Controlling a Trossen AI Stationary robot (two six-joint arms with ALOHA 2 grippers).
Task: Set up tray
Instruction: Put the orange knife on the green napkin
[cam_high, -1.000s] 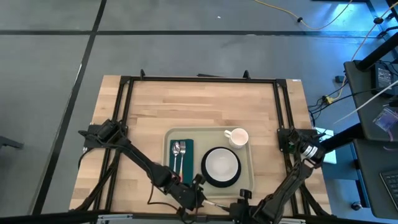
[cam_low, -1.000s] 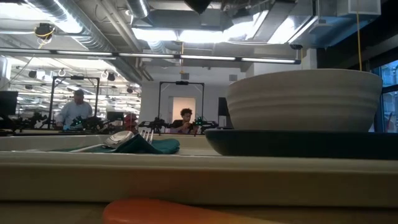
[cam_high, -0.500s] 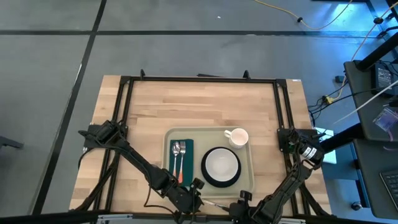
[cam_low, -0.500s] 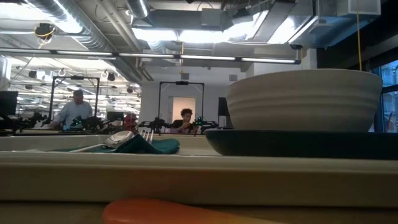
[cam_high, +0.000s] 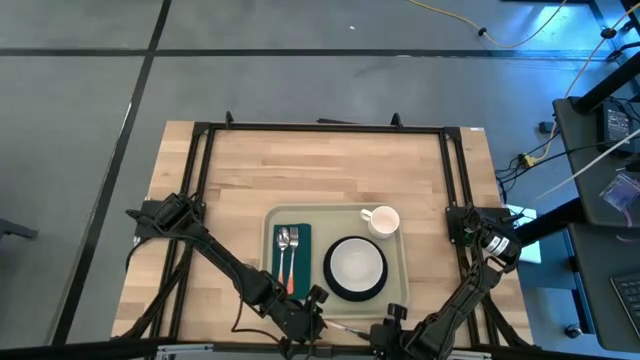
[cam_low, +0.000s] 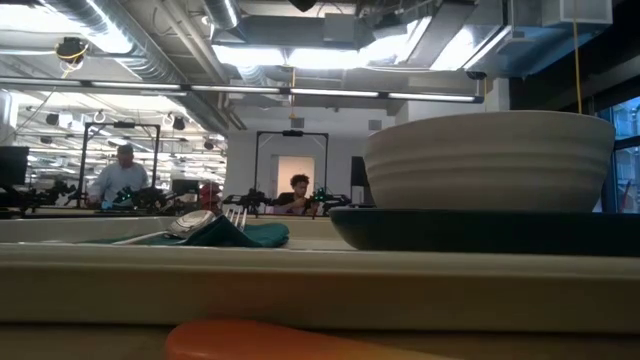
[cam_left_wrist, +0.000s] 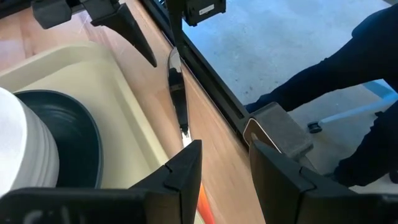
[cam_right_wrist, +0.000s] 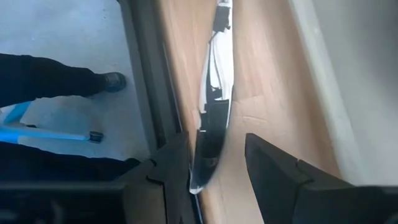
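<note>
The beige tray (cam_high: 335, 208) lies at the table's near middle. On it are a green napkin (cam_high: 301, 240) with a spoon and a fork, a dark plate (cam_high: 328, 281) carrying a white bowl (cam_high: 356, 265), and a white mug (cam_high: 383, 220). A knife (cam_left_wrist: 178, 99) with an orange handle (cam_low: 270, 340) lies flat on the wood between the tray's near rim and the table's near edge. My left gripper (cam_left_wrist: 225, 146) is open at the handle end. My right gripper (cam_right_wrist: 216, 140) is open, its fingers on either side of the blade (cam_right_wrist: 214, 93). My left gripper has the knife's orange handle (cam_left_wrist: 203, 200) beside the inner face of one finger (cam_left_wrist: 183, 177); I cannot tell whether they touch. My right gripper has the blade's end (cam_right_wrist: 205, 168) close by one finger (cam_right_wrist: 171, 168); I cannot tell whether they touch. The knife lies on the table.
A black frame rail (cam_left_wrist: 214, 93) runs along the table's near edge, right beside the knife. A person's dark clothing (cam_left_wrist: 348, 74) and a shoe (cam_right_wrist: 112, 81) show on the floor just beyond that edge. Bare wood lies on the far half of the table (cam_high: 320, 165).
</note>
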